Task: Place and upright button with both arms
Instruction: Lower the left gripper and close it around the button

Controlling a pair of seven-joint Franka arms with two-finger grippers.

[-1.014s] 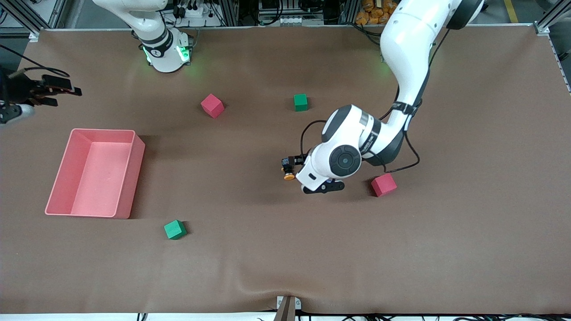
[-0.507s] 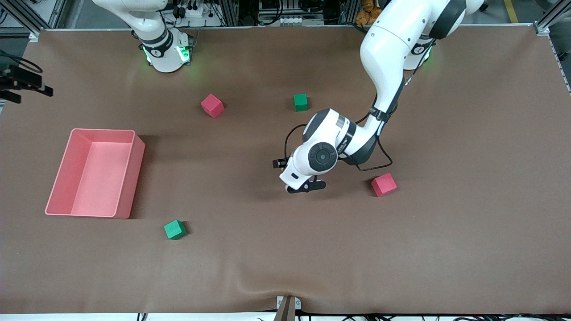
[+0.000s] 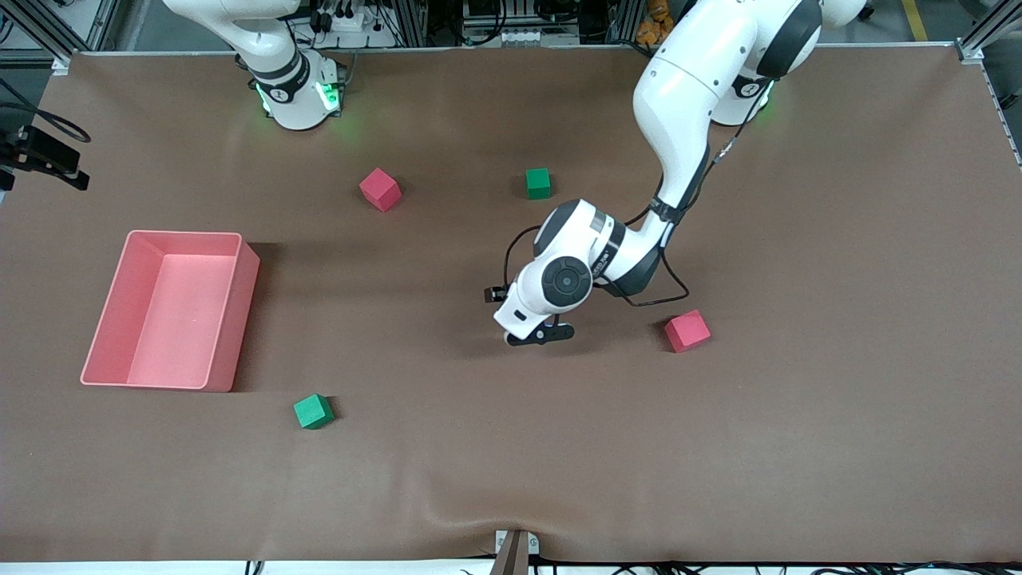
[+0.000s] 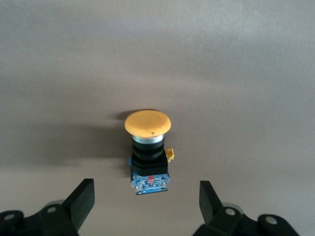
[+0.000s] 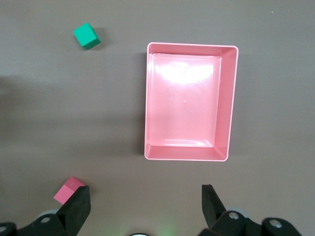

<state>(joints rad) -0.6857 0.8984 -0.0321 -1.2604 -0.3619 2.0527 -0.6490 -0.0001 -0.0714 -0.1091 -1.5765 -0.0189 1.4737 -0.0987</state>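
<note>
Brown table [image 3: 838, 415]: wide bare stretch along the edge nearest the front camera and toward the left arm's end; clutter sits mid-table only. Pink bin [image 3: 231, 319] toward the right arm's end, nothing in it (right wrist view looks straight down into it [image 5: 229, 103]). Green cube [image 3: 313, 411] just nearer the camera than the bin. Second green cube [image 3: 538, 183] and a red cube [image 3: 380, 189] lie closer to the robot bases. Another red cube [image 3: 687, 331] sits beside the left arm's wrist, toward the left arm's end, apart from it.

Left arm reaches down to mid-table; left pincer [image 4: 146, 196] is low over the table, fingers [image 4: 81, 199] spread wide, gripping nothing. Button [image 4: 147, 150] stands on the table between the finger lines but just ahead of the tips, not touched; orange cap [image 4: 147, 123] points away from the pincer, black body toward it. Probably lying on its side, hard to be sure. In the front view the wrist hides it.

Right arm waits: right pincer [image 5: 146, 201] hangs high over the bin area, fingers wide apart, holding nothing.
</note>
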